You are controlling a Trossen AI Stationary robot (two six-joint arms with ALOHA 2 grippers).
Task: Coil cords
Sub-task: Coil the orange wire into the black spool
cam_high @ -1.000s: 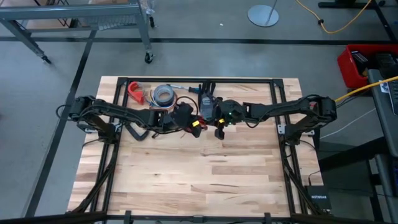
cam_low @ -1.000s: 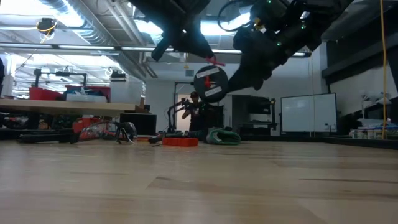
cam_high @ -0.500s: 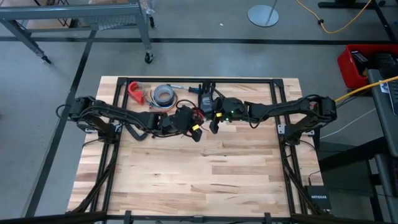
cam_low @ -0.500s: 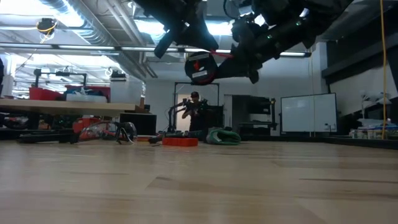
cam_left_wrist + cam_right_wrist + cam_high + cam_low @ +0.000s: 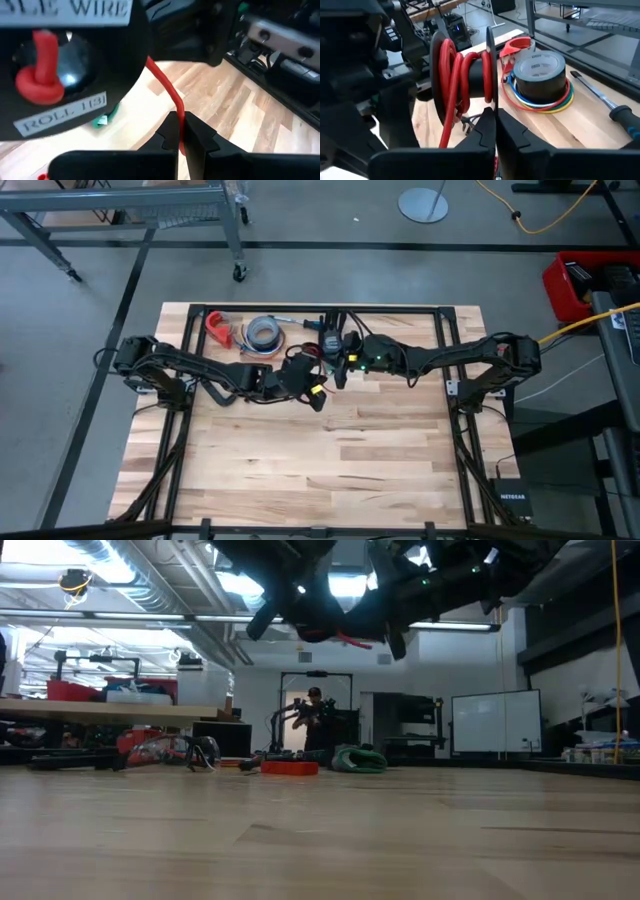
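Observation:
A black wire spool (image 5: 465,75) wound with red wire shows in the right wrist view, held well above the table between both arms (image 5: 322,367). In the left wrist view its labelled face (image 5: 65,60) shows a red wire knot (image 5: 39,85) at the hub. My right gripper (image 5: 496,125) is shut on the spool. My left gripper (image 5: 181,137) is shut on the free red wire (image 5: 167,87) that runs off the spool. In the low view the spool (image 5: 318,625) hangs high among the arms. My left gripper pinches the free red wire (image 5: 180,117) between its two fingers, a short way from the spool. The fingers lie across the wire. The wire runs in a gentle curve from the spool's rim to the fingers, clear of the table. My right gripper pinches the thin rim of one spool flange (image 5: 490,97) between its two fingers, one finger on each face of the flange. The spool is lifted clear of the table, with its axis about level.
A grey tape roll (image 5: 540,70) sits on coloured wire coils (image 5: 540,104) at the table's far edge, beside a red clamp (image 5: 217,326) and a screwdriver (image 5: 615,112). Bare wood lies toward the near edge (image 5: 320,470). A person stands in the room behind (image 5: 312,720).
My right gripper has risen and gone toward the table's far-left with the spool. The spool has turned, so its round face no longer shows in the low view. My left gripper has stayed close by, still shut on the red wire.

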